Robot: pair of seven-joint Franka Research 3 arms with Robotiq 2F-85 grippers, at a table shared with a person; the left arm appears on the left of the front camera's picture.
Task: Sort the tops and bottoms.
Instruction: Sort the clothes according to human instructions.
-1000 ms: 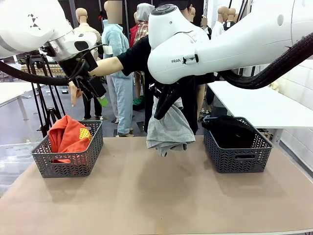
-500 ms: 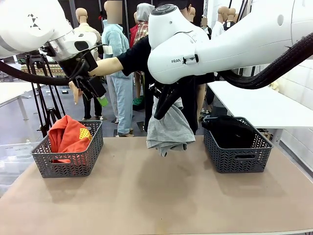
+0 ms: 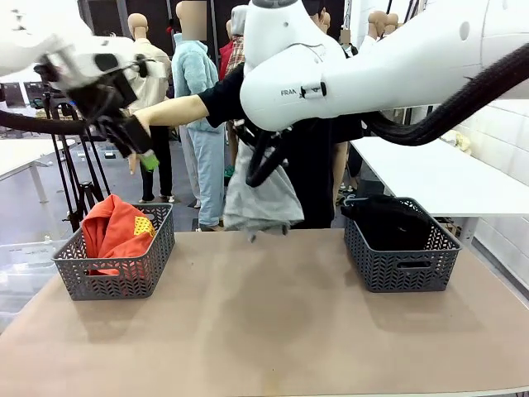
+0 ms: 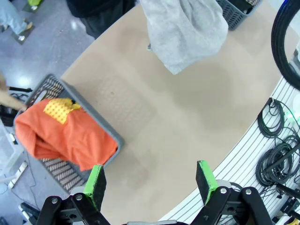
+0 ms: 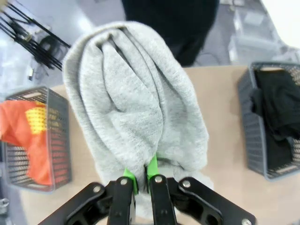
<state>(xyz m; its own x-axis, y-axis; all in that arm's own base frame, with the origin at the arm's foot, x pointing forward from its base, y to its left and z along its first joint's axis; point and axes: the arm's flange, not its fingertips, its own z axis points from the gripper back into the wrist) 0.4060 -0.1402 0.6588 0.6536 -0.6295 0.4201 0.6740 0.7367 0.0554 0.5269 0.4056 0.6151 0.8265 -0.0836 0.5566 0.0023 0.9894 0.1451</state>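
Front view places the right gripper (image 3: 252,178) at upper centre, clamped on the light grey shirt (image 3: 258,198), which hangs clear of the table (image 3: 264,331). Risk: the shirt is pinched by a small fold and may slip out, or its loose hem may snag a basket rim in transit. The left gripper (image 4: 152,180), jaws wide and empty, is raised at upper left. Count: two baskets; left basket (image 3: 124,277) holds one orange T-shirt (image 3: 114,231), right basket (image 3: 405,265) one black garment (image 3: 393,222).
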